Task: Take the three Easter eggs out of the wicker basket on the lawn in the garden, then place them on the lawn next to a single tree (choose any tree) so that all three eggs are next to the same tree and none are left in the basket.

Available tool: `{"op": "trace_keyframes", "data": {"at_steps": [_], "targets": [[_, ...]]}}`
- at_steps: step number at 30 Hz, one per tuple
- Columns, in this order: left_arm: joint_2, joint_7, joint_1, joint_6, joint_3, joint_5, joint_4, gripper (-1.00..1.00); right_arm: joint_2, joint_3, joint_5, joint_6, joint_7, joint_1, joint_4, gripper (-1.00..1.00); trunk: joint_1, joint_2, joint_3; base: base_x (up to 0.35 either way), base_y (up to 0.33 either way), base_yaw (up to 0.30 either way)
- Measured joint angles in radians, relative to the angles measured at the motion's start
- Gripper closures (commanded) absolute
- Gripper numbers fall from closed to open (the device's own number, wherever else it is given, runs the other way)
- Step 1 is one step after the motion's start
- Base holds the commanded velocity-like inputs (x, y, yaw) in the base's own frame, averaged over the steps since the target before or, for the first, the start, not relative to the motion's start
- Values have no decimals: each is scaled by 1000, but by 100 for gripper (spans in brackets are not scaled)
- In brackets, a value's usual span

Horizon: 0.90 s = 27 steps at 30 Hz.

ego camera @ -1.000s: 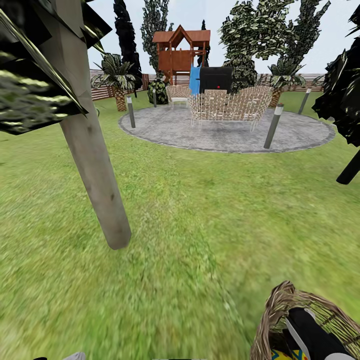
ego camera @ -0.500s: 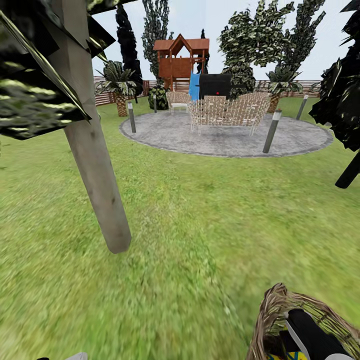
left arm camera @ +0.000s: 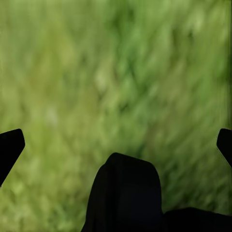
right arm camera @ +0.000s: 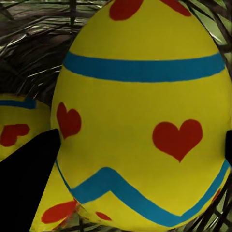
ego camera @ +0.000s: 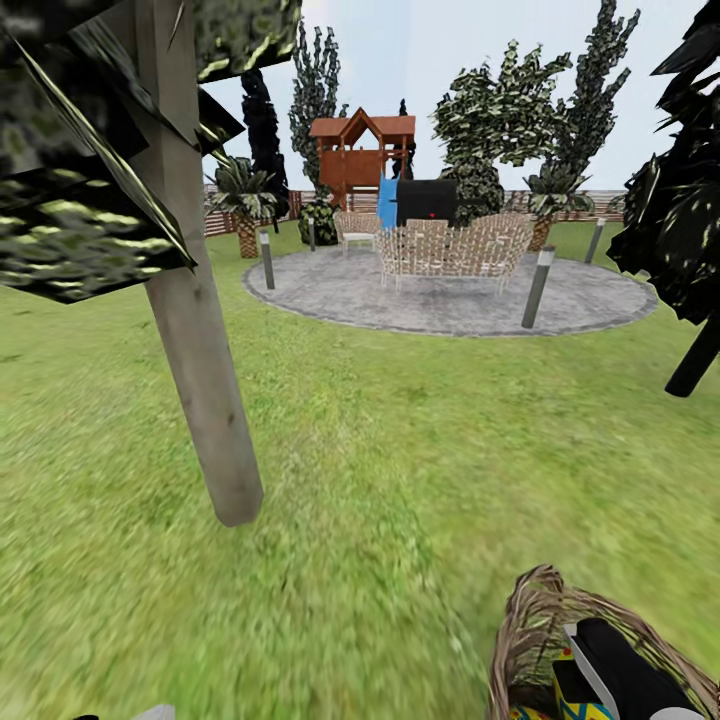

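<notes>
The head camera has tilted up slightly, while the right gripper (right arm camera: 137,145), fingers apart, reaches into the wicker basket (ego camera: 530,625) around an Easter egg (right arm camera: 142,111), not yet clamped; the left gripper (left arm camera: 116,145) hangs spread over the lawn (ego camera: 400,450).

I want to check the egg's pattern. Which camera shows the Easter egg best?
The right wrist view: the Easter egg sits close up, with blue bands and red hearts sharp. The head view catches just a yellow sliver in the wicker basket beside the right arm. The left wrist view faces blurred lawn.
</notes>
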Motion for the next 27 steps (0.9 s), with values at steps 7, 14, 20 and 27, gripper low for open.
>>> {"op": "trace_keyframes", "data": {"at_steps": [7, 14, 20, 27], "targets": [[-5, 0, 0, 0, 0, -2, -1, -100, 0, 0, 1, 0, 0, 0, 0, 100, -2, 1, 16, 0, 0, 0], [-6, 0, 0, 0, 0, 0, 0, -100, 1, 0, 6, 0, -1, 0, 1, 100, -1, 1, 16, -304, 0, 0], [-6, 0, 0, -15, 0, 0, 0, -100, 2, 0, 3, 0, 1, 0, 0, 100, -3, 1, 23, -140, 0, 0], [-6, 0, 0, -17, 0, -2, 0, -100, 16, 0, 4, 0, 0, 0, 0, 100, -6, 3, 50, 0, 0, 0]]}}
